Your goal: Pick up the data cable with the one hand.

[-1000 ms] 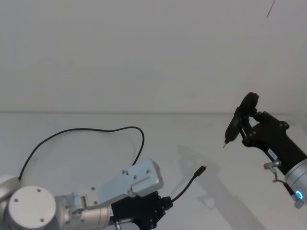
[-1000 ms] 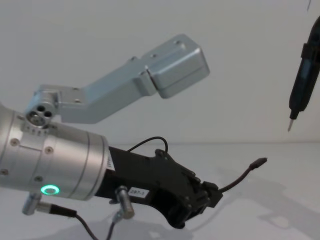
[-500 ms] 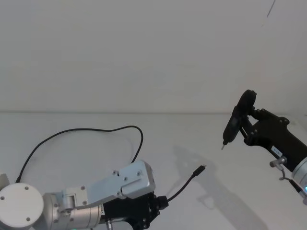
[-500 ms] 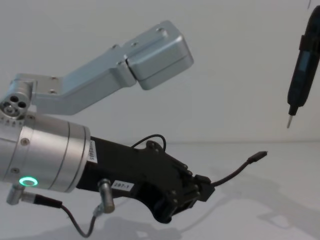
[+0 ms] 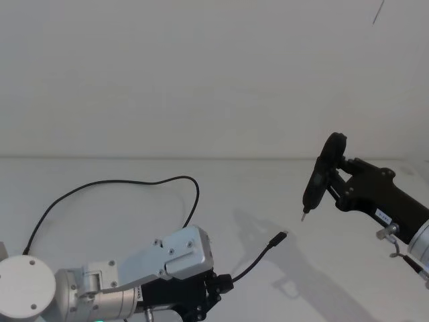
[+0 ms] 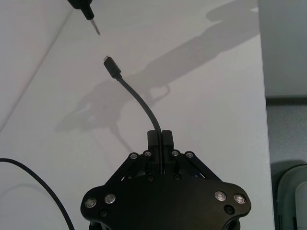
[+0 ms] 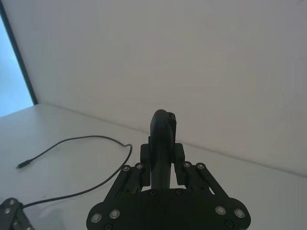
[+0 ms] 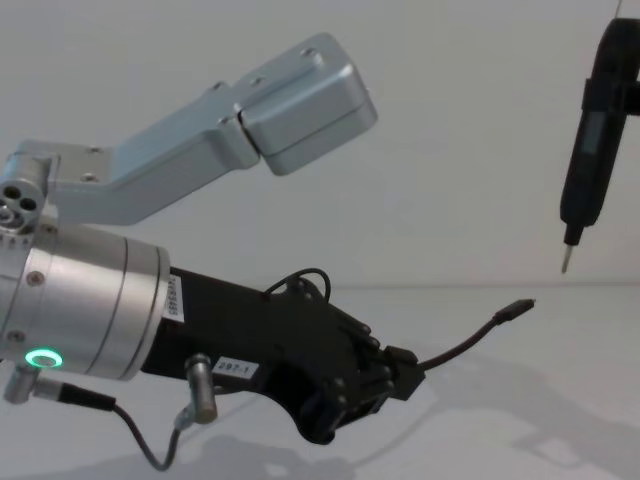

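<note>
- The white table (image 5: 100, 221) stretches out to a plain white wall.
- The left arm's silver wrist (image 8: 90, 310), with a green ring light (image 8: 43, 357), comes in low at the near left edge of the table.
- The left claw (image 8: 405, 360) is clamped on the cable (image 5: 120, 182), pinching it a short way back from its end.
- The right claw (image 5: 332, 181) is up over the right side of the table, closed around a black pen-shaped tool (image 5: 315, 184) whose metal tip points down.
- Behind the left claw the cable lies in a wide loop on the table.
- Ahead of it, a short stretch arches up off the table.
- The plug (image 5: 282, 236) hangs in the air, near the tool's tip but apart from it.
</note>
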